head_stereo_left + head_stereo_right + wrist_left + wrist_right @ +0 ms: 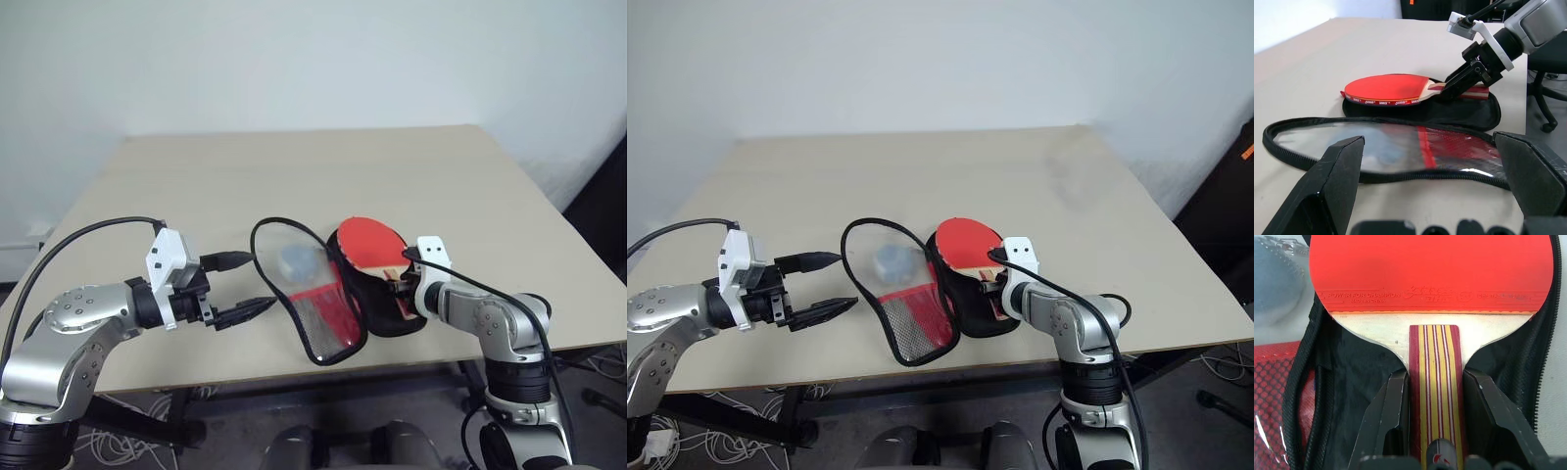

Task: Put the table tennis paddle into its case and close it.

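Observation:
The case lies unzipped on the table. Its see-through half (312, 299) with the red label is spread to the left and its black half (384, 315) to the right. The table tennis paddle (370, 243), red face up, sits over the black half with its blade toward the far side. My right gripper (1436, 377) is shut on the striped wooden handle (1436, 357), one finger on each side. My left gripper (257, 281) is open just left of the see-through half's zip edge, and nothing is between its fingers (1342, 161).
A small pale grey round lump (297, 259) shows through the see-through half. The pale table (294, 166) extends well beyond the case on the far side. Its front edge (245, 370) runs close below both grippers.

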